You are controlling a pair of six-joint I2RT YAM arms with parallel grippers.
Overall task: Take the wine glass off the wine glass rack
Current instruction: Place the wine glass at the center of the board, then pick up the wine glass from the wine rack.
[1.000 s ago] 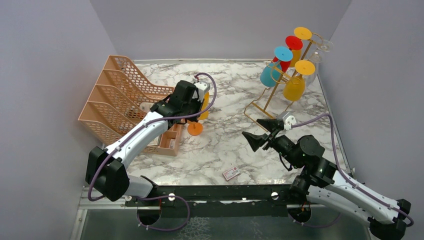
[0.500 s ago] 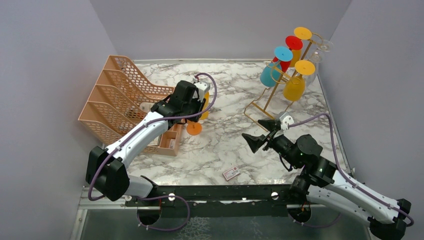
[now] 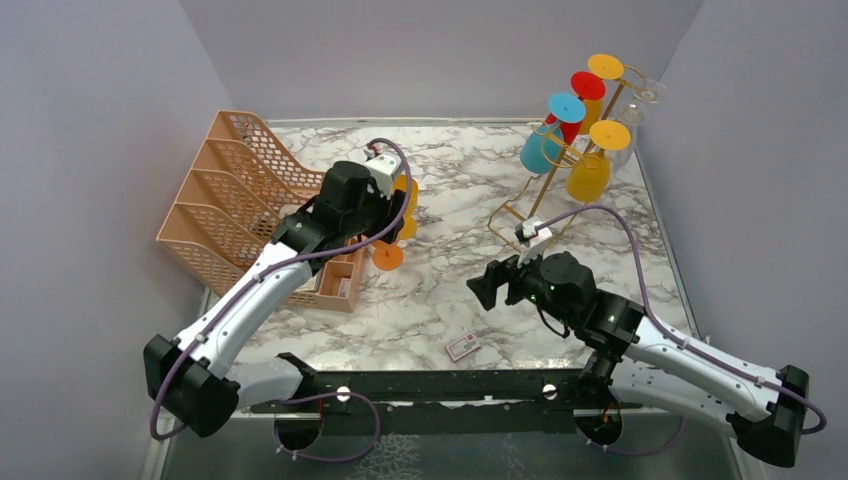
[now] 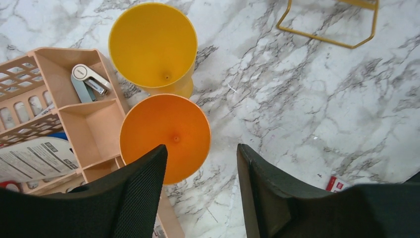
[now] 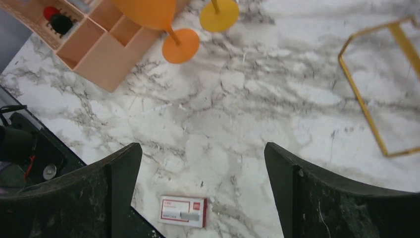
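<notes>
The gold wire wine glass rack (image 3: 541, 195) stands at the back right, with several coloured wine glasses hanging upside down on it, among them a blue one (image 3: 541, 151) and an amber one (image 3: 588, 177). Its base also shows in the right wrist view (image 5: 365, 113). An orange wine glass (image 4: 166, 135) and a yellow one (image 4: 152, 43) stand upright on the marble beside the organizer. My left gripper (image 4: 200, 166) hangs open above them, with the orange one in view between its fingers. My right gripper (image 5: 203, 161) is open wide over bare marble, well short of the rack.
A peach mesh file organizer (image 3: 235, 205) fills the left side, with a stapler (image 4: 89, 79) in its front tray. A small red and white box (image 5: 182, 210) lies near the table's front edge. Purple walls close in on both sides.
My left gripper has opened and risen a little. My right arm has come down and its jaws have spread wider.
</notes>
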